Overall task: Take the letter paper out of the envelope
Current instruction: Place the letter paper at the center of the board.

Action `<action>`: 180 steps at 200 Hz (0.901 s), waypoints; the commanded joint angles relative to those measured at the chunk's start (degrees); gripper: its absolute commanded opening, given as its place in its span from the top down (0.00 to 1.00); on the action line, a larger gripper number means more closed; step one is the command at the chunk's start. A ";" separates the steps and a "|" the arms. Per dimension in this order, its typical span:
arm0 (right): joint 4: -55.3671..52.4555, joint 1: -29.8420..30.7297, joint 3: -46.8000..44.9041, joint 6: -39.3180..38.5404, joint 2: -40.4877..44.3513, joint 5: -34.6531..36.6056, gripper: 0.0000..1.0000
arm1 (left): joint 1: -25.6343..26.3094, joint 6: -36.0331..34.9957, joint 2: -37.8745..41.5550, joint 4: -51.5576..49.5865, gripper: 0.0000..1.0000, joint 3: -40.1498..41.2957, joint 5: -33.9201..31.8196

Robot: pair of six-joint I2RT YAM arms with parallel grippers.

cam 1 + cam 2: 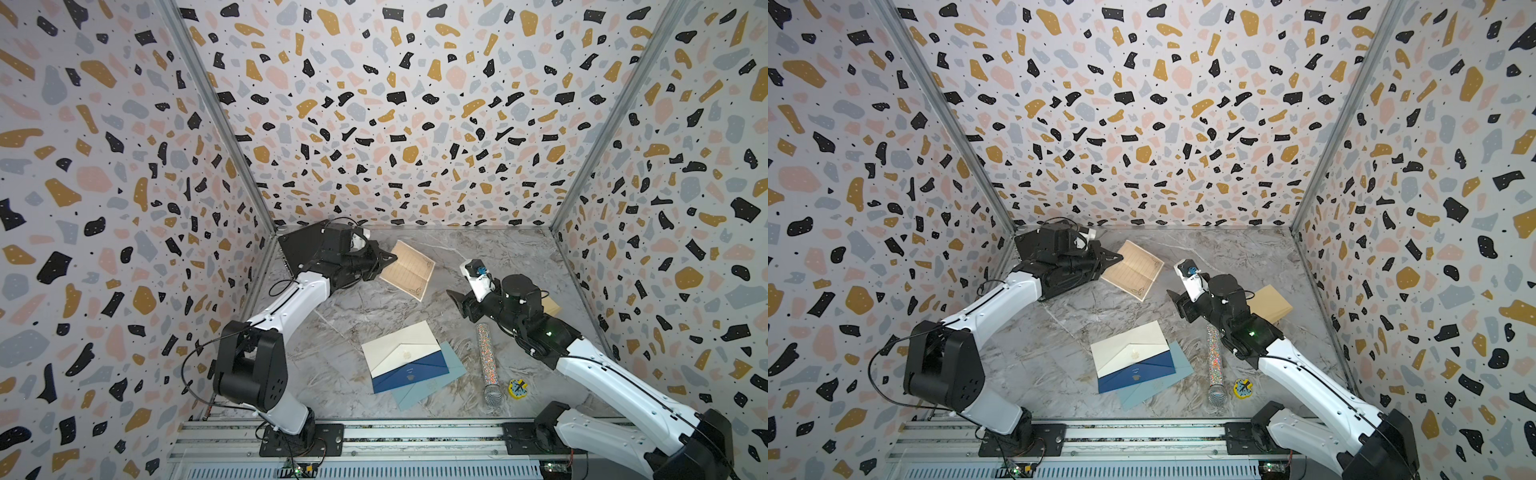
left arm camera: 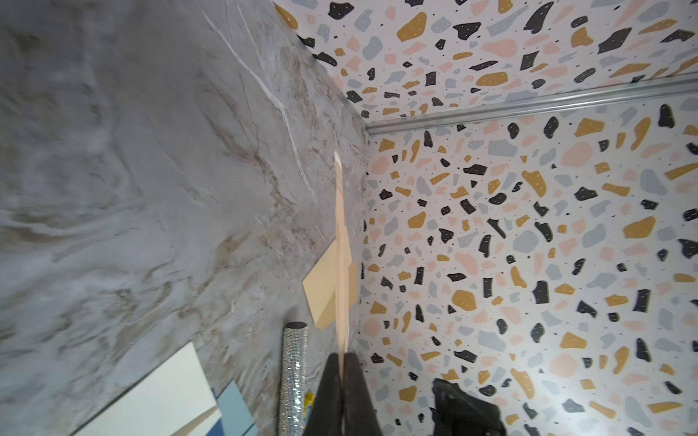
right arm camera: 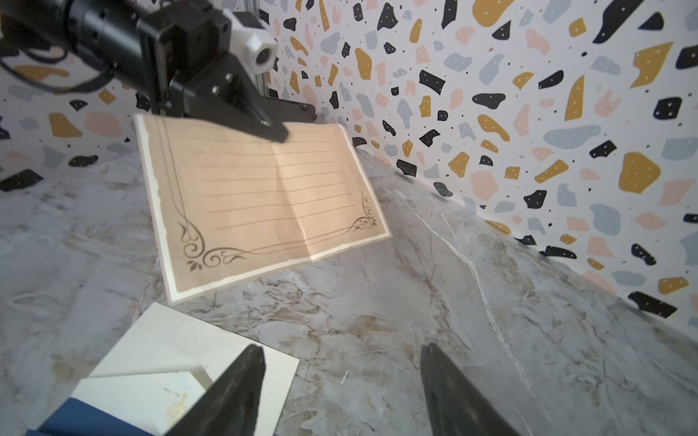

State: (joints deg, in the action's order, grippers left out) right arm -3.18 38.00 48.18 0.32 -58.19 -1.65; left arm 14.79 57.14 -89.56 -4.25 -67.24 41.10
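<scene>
The tan, lined letter paper [image 1: 409, 270] [image 1: 1133, 270] hangs unfolded above the back of the marble table. My left gripper [image 1: 392, 257] [image 1: 1120, 258] is shut on its upper edge. The left wrist view shows the sheet edge-on [image 2: 342, 264], running out from the closed jaws [image 2: 343, 356]. In the right wrist view the sheet [image 3: 257, 196] faces the camera. The tan envelope [image 1: 552, 306] [image 1: 1273, 305] [image 2: 321, 288] lies flat at the right, partly hidden behind my right arm. My right gripper [image 1: 455, 297] [image 1: 1177, 299] [image 3: 342, 349] hovers open and empty between envelope and paper.
A fanned stack lies at the front centre: a cream envelope [image 1: 405, 347], a dark blue one [image 1: 415, 374] and a light blue one [image 1: 451, 368]. A glittery microphone [image 1: 486, 361] and a small yellow toy [image 1: 518, 388] lie to its right. Patterned walls close three sides.
</scene>
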 commanded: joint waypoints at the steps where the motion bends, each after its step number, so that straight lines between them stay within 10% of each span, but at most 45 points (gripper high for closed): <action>1: -6.90 0.15 2.27 10.79 0.80 -0.57 0.31 | -3.26 -11.74 2.54 -4.04 1.00 5.56 -3.08; 95: -7.04 0.50 0.47 11.95 0.89 -5.06 0.32 | -9.95 -33.90 7.94 -25.90 1.00 11.07 -31.40; 180: -6.23 0.60 -0.24 12.46 0.71 -5.99 0.32 | -11.27 -35.46 2.10 -30.83 1.00 16.85 -50.12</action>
State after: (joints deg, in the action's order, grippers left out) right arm -9.87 38.28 48.05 12.01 -58.08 -7.09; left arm 4.19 22.87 -86.32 -32.38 -51.46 -0.40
